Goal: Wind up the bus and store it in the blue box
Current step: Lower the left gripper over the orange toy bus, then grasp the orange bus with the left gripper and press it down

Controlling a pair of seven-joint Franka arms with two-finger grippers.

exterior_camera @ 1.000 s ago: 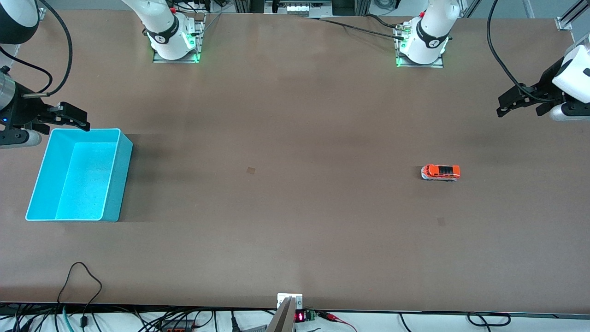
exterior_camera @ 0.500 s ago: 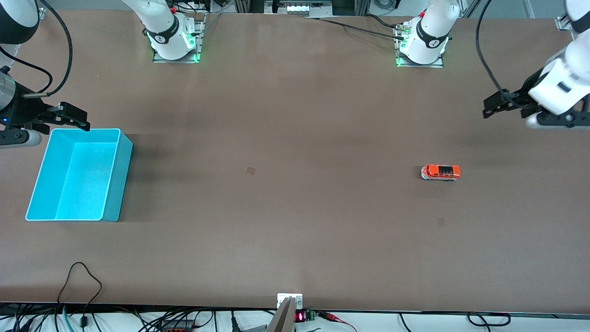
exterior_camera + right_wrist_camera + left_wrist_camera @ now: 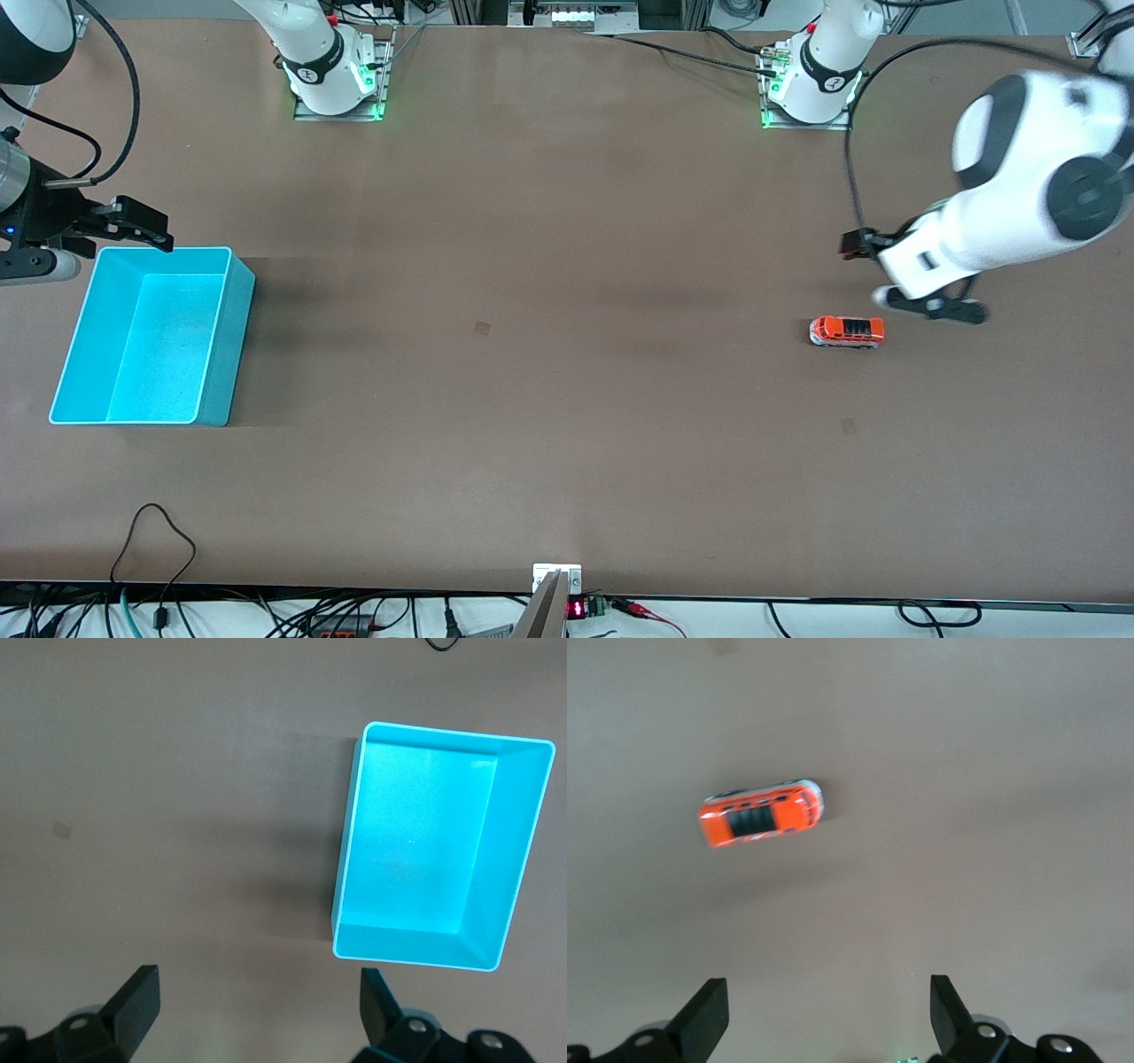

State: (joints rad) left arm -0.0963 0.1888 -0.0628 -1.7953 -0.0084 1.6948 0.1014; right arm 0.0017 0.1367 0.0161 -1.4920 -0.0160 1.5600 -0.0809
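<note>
I'm on the approach step: my left gripper [image 3: 824, 1014], fingers spread and empty, hangs over the table [image 3: 567, 266] near the bus [image 3: 847, 331] toward the left arm's end, so next I must centre and descend, while my right gripper [image 3: 133, 223] waits open-fingered by the blue box [image 3: 226, 354] at the right arm's end.

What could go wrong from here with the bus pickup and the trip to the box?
1. The bus stands loose on its wheels on the bare table; the open left gripper, above the table beside it, may nudge it into rolling instead of gripping it.
2. The blue box sits at the right arm's end of the table, so the long trip risks a drop or a failed handover.
3. The open right gripper waits above the table beside the box and could bump its thin wall.
</note>
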